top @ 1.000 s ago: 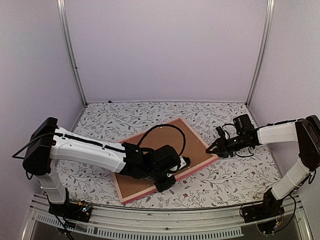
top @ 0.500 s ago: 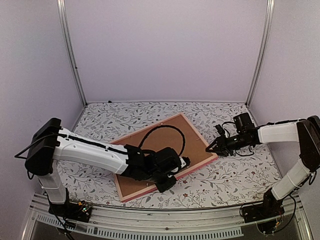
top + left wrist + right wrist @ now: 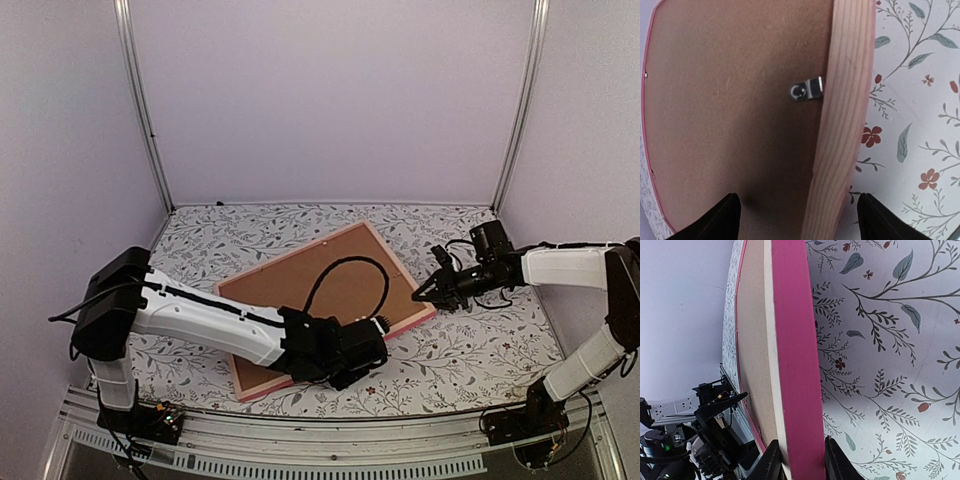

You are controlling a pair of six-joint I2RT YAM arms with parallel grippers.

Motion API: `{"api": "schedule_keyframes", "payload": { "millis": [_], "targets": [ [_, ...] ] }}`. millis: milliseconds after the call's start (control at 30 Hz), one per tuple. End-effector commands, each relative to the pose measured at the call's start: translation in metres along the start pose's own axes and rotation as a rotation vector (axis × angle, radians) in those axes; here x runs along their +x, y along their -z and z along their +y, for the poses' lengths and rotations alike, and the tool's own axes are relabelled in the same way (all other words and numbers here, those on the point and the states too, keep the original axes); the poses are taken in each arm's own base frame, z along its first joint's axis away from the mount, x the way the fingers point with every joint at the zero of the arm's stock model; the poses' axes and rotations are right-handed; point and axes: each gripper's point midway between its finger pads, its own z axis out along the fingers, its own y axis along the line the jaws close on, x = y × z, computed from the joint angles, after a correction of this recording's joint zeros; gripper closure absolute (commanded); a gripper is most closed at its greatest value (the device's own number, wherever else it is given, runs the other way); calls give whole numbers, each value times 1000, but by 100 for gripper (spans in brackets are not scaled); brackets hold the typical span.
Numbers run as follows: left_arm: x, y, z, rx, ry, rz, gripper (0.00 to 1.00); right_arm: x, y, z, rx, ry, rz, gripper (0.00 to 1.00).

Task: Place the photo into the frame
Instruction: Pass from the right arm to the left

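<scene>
On the floral worktop (image 3: 480, 360) the frame (image 3: 408, 326) lies face-down, brown backing board (image 3: 270, 310) uppermost; the photo is not visible. The frame looks like stiff, light wood, so grip it at the rim. The right end effector (image 3: 800, 460) pinches the frame's right corner edge. The left end effector (image 3: 797, 220) gapes wide astride the near rail, by the turn clip (image 3: 807, 90).

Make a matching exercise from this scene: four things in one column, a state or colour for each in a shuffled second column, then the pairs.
1. left gripper
2. right gripper
3. frame
4. clip

A. silver, fixed beside the wooden rail
B. brown back facing up
C. open, astride the wooden rail
D. clamped on the pink edge

Pairs: 1-C, 2-D, 3-B, 4-A
</scene>
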Motion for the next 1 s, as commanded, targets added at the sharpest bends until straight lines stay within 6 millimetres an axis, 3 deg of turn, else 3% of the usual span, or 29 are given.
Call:
{"api": "schedule_keyframes", "payload": {
  "millis": [0,233,500,967],
  "targets": [
    [-5,1,15,-214,-67,3,16,-10,16,38,-93,43,-16,70],
    [-13,3,28,-327,-83,-16,19,-8,23,44,-84,52,-13,69],
    [-19,13,35,-383,-106,-41,51,-10,25,46,-75,63,-16,64],
    [-39,52,61,-411,-155,-93,85,-35,32,38,56,100,-58,48]
  ]
}}
